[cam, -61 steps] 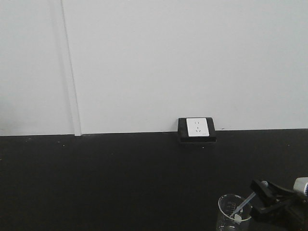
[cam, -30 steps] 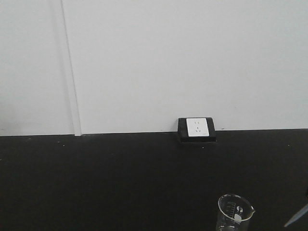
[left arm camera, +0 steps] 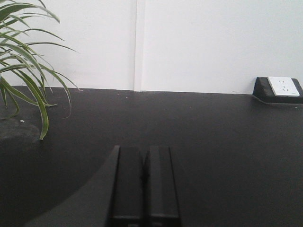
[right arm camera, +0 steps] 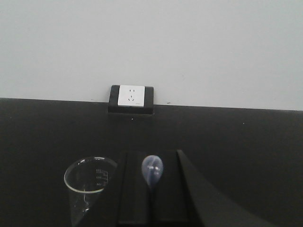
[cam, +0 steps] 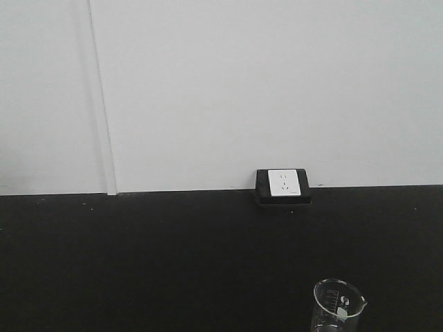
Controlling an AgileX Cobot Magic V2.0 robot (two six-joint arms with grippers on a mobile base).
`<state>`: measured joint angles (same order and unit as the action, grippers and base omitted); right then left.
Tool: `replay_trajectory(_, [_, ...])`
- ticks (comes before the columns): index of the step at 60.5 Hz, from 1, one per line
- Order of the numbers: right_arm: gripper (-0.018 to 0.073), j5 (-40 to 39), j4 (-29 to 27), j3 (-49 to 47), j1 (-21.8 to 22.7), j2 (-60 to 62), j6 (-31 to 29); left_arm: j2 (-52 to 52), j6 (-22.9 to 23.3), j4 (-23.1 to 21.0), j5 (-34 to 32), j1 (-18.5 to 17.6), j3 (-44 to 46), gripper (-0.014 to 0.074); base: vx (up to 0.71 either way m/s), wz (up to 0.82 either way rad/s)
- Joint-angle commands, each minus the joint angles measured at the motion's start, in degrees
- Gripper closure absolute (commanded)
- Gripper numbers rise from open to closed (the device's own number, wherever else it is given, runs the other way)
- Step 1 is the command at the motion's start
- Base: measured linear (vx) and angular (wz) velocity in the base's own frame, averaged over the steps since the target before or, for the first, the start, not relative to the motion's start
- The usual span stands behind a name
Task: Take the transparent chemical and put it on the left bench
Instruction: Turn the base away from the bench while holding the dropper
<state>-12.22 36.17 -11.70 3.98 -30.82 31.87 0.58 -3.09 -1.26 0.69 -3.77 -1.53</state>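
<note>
My right jaws were closed on the transparent chemical [right arm camera: 152,171], and only its bulb showed between them: a small oval, clear with a pale bluish sheen, standing upright on the near side of the wall socket [right arm camera: 131,97] and a little to its right. The stem was hidden behind the jaws, so I could not tell how it hung. The glass beaker [right arm camera: 90,182] stood just beside those jaws, nearer to me than the socket and to its left in my right wrist view; it carried a white printed scale, but the figures were too small to read. The socket's white face showed pin holes and no writing I could make out. My left jaws were pressed together with nothing between them, well to the left of the socket. The black table [cam: 138,263] ran wide and bare from the socket towards me, its far edge meeting the white wall [cam: 242,83], and green plant leaves [left arm camera: 23,61] drooped over it far left of the socket.
</note>
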Motion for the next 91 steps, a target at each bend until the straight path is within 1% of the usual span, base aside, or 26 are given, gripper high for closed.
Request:
replay_trajectory(1, [0.0567, -3.47, -0.25, -0.90, 0.15, 0.05, 0.10, 1.10, 0.45, -0.04, -4.49, -0.10, -0.93, 0.0600, 0.00, 0.00])
replay_trajectory(12, [0.0567, -2.37, -0.25, -0.79, 0.15, 0.05, 0.10, 1.10, 0.45, -0.04, -4.49, -0.10, -0.93, 0.0600, 0.00, 0.00])
replay_trajectory(54, [0.0567, -2.37, -0.25, -0.79, 0.15, 0.05, 0.10, 1.10, 0.45, -0.04, -4.49, -0.10, -0.93, 0.0600, -0.02, -0.02])
replay_trajectory(91, [0.0567, -2.37, -0.25, -0.79, 0.15, 0.05, 0.10, 1.10, 0.45, -0.04, -4.49, -0.10, -0.93, 0.0600, -0.22, -0.01])
